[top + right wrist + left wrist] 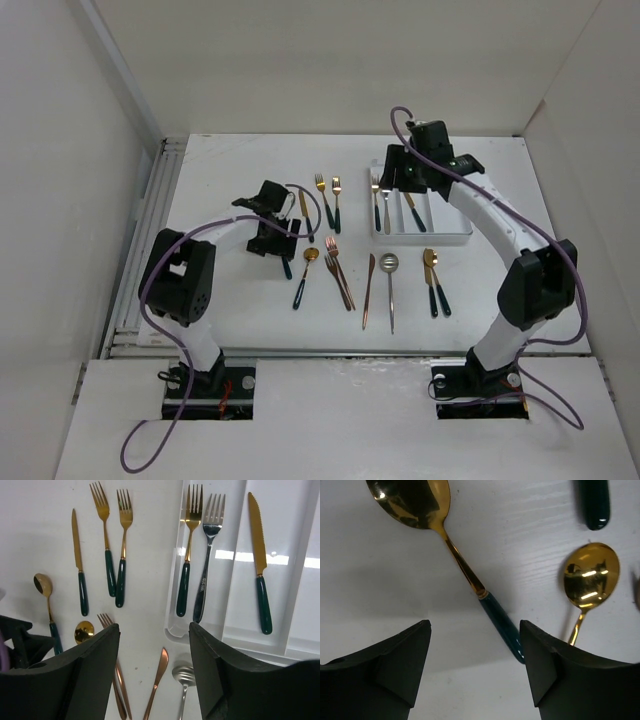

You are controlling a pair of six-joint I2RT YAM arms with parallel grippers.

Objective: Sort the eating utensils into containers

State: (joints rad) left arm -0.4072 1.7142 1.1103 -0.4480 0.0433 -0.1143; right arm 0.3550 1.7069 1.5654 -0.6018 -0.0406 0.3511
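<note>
The white three-compartment tray (427, 238) holds a gold fork (189, 555), a silver fork (207, 565) and a gold knife (260, 565). My right gripper (154, 630) is open and empty, hovering high over the tray's left near corner (172, 630); it also shows in the top view (396, 178). My left gripper (475, 645) is open, low over the table (275, 243). A gold spoon with a green handle (502, 625) lies between its fingers, touching the right one. A second gold spoon (591, 572) lies to the right.
Loose on the table: a gold knife (303, 215), two gold forks (330, 202), copper forks (338, 272), a copper knife (368, 290), a silver spoon (390, 290) and two gold spoons (435, 282). White walls enclose the table.
</note>
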